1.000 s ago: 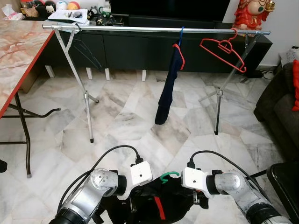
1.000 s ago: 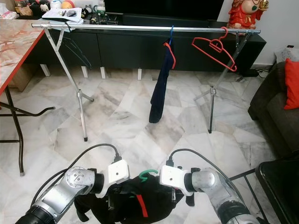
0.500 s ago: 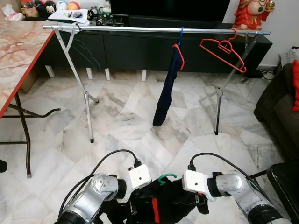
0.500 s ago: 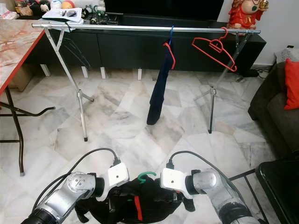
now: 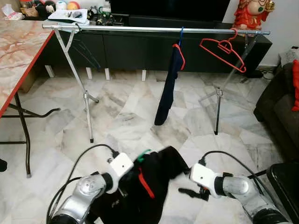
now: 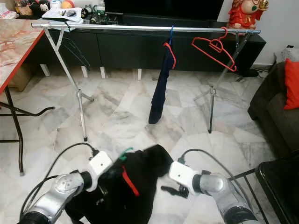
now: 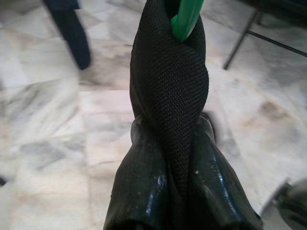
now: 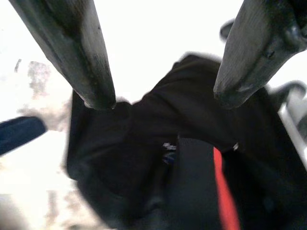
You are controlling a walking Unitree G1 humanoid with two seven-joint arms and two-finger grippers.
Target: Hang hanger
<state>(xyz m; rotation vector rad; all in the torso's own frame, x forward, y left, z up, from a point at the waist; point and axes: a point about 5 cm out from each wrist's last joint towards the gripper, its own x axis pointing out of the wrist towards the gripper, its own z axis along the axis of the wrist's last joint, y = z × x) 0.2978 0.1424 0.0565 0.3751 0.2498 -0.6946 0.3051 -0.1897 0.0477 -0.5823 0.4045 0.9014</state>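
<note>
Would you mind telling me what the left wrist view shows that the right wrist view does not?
The left wrist view alone shows the green hanger hook and the left gripper, jaws clamped on twisted black fabric. The right wrist view alone shows the right gripper, jaws spread and holding nothing, and the garment's red stripe. Both show the black garment and pale marble floor.

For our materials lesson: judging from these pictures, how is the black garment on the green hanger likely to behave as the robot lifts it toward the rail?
Probably floppy: the black garment sags in folds below the green hanger. It likely swings, since it looks blurred. The left gripper pinches twisted cloth, so it may slip; the right gripper is open.
</note>
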